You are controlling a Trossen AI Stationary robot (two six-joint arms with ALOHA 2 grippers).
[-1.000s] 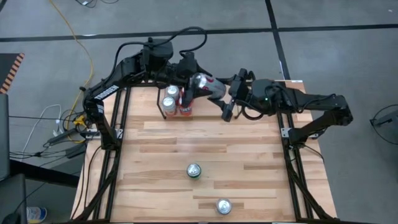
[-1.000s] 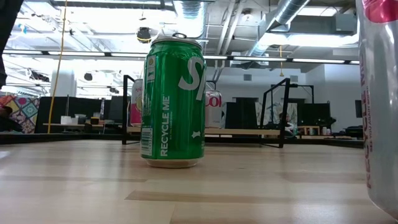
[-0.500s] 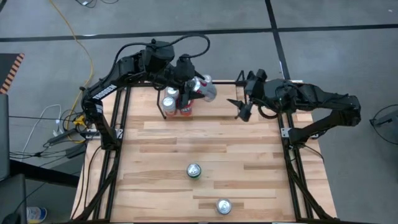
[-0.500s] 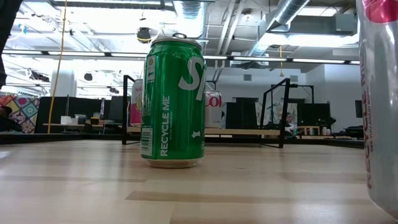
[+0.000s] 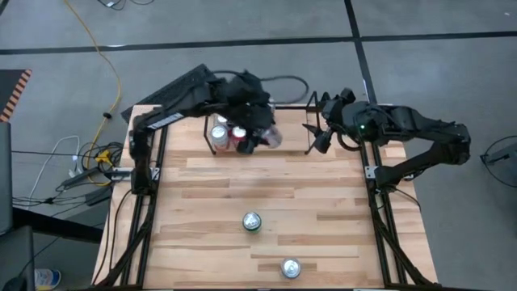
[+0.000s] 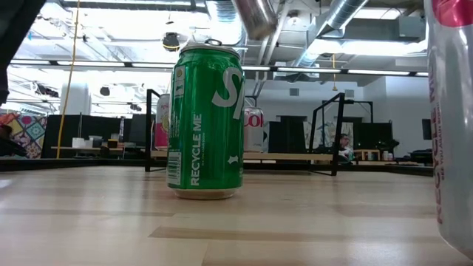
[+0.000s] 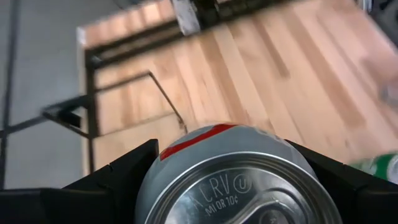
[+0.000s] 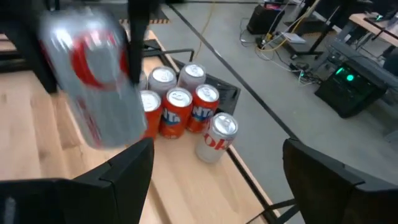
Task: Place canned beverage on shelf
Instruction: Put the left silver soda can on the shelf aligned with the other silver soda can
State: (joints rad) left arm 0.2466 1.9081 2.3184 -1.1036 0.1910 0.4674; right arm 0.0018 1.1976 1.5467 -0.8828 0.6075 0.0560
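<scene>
A silver can with a red stripe hangs tilted in the air by the shelf's middle, with my left gripper shut on it. Its lower end shows at the top of the low view. The shelf stands at the middle of the table's far edge with several cans upright on its floor. My right gripper waits open, to the right of the held can, with nothing between its fingers. My left gripper pinches the can's side wall just below its top rim between its two fingers, one on each side. The fingers come from the table's far left, slanting down. The can is lifted clear of the table and tilted, its top toward the wrist.
A green can stands upright mid-table and another can near the front edge; in the low view they are the green can and the can at the picture's right. A black tubular frame borders the tabletop.
My left gripper has come down with the can, rolling its wrist, so the can now lies more tilted beside the shelf. My right gripper has drawn back from the can toward the table's right edge, staying open.
</scene>
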